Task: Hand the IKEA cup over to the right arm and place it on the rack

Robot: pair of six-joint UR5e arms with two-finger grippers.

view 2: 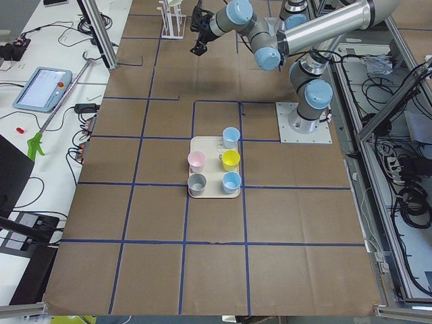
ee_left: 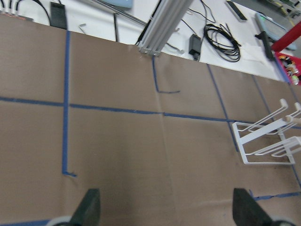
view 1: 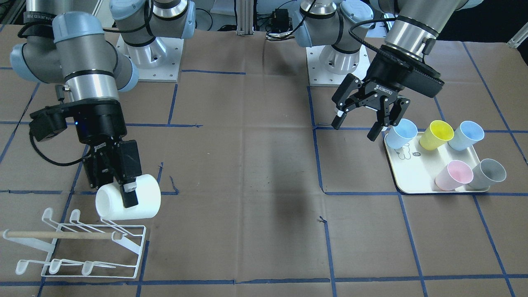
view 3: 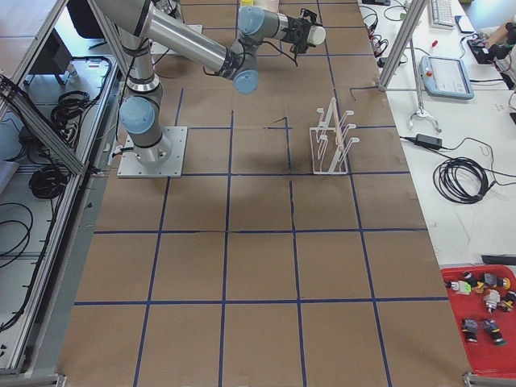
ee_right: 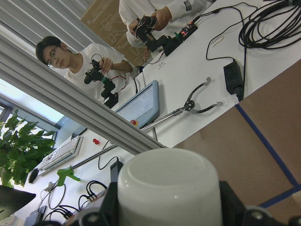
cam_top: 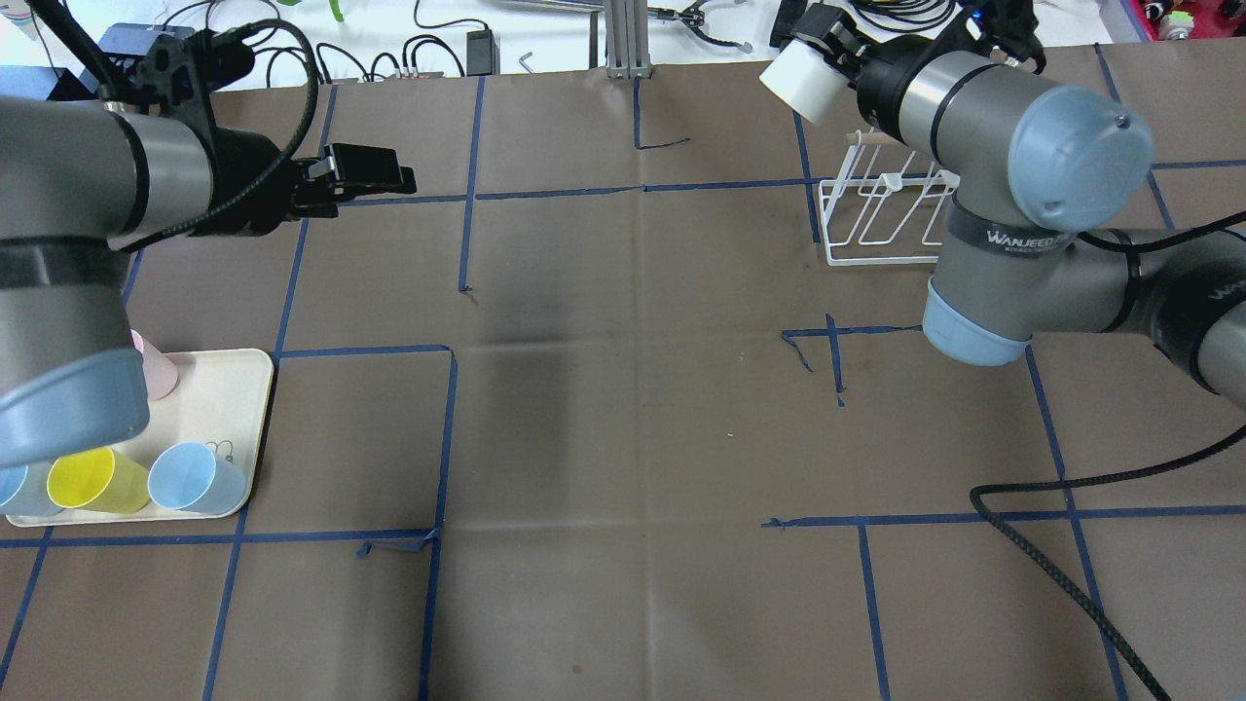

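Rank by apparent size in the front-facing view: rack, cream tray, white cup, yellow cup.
1. rack, though it sits nearer the camera, so its lead over the tray is unsure
2. cream tray
3. white cup
4. yellow cup

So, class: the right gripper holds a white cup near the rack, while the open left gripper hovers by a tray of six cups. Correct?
No: the exterior front-facing view shows five cups on the tray, not six. Otherwise yes: the right gripper holds the white cup near the rack, and the open left gripper hovers by the tray.
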